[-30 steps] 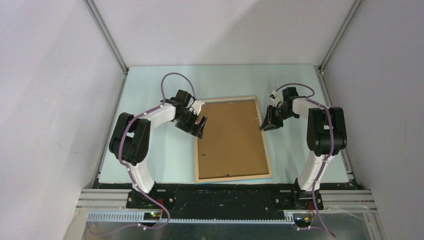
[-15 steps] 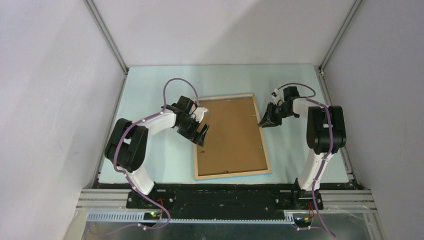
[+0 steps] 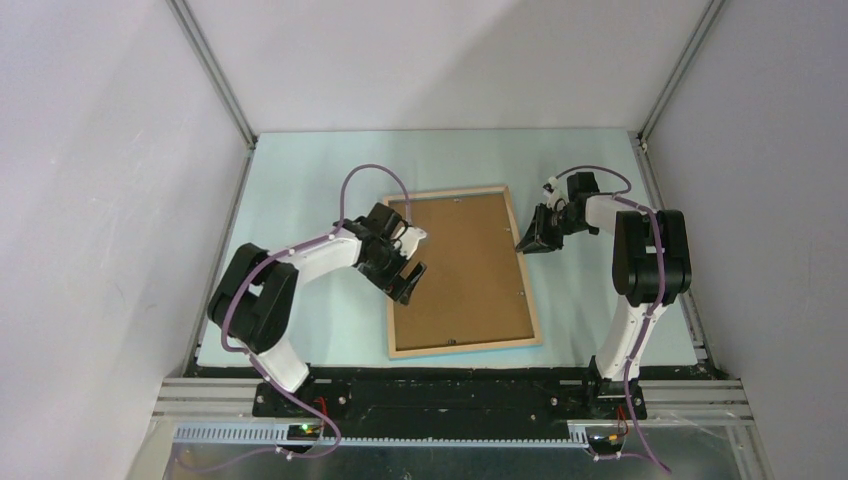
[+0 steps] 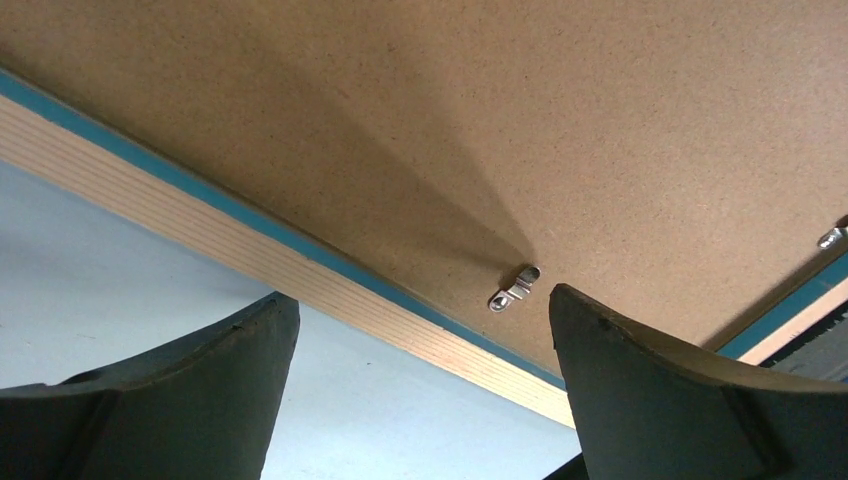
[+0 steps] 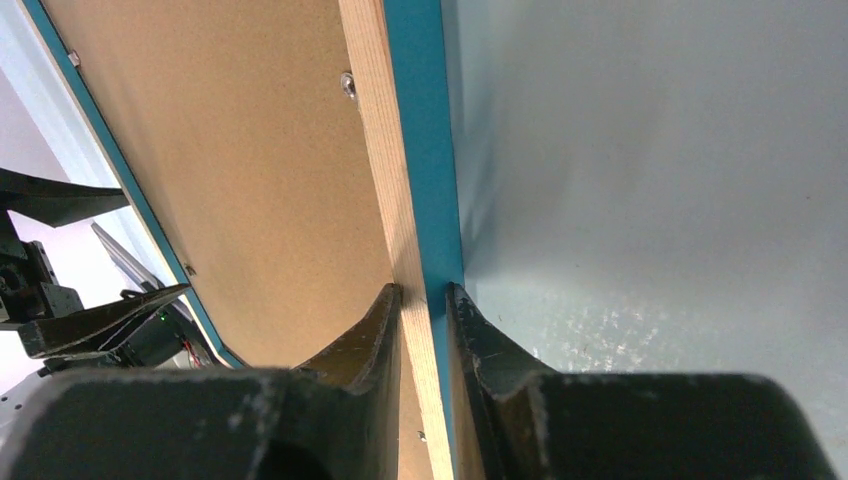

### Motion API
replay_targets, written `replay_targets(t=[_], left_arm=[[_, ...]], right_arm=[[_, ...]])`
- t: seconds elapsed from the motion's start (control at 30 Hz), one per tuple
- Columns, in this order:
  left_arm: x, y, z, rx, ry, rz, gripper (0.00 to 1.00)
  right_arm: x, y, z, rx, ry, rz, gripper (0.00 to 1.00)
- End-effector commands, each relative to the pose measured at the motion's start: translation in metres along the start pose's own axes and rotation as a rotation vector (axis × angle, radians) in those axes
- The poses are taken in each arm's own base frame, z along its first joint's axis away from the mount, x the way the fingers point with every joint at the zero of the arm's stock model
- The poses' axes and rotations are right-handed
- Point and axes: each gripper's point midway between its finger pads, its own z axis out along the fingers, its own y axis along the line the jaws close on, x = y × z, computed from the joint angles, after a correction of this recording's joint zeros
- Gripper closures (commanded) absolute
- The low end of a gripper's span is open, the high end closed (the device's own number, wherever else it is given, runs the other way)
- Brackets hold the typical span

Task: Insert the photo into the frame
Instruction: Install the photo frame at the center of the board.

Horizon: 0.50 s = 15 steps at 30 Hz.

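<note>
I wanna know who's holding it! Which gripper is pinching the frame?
The right gripper: its jaws pinch the wooden edge of the frame. The left gripper is wide open, holding nothing.

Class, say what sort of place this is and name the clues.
Probably a robotics lab test cell: a left arm and right arm bolted to a base rail, with white panels walling in the table.

Soft, even overhead light. A wedge of shadow darkens the board (image 4: 560,110) just beyond the left pincer (image 4: 420,300); faint speckled glare on the table (image 5: 600,310) beside the right pincer (image 5: 424,290).
</note>
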Motion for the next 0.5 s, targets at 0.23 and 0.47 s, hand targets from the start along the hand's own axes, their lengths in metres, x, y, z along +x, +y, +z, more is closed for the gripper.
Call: replay_targets(t=[0.23,0.47], left_arm=[[0.0128,0.0006,0.0030,-0.108,0.059,0.085,0.07],[0.0072,0.0027,0.0065,-0.113,0.063,0.081,0.23]], right_arm=[[-0.0212,0.0057,-0.0054,-0.029,-0.054,-0.048,1.00],[-0.0191,0.0058,-0.0068,-0.028,-0.047,-0.058,1.00]])
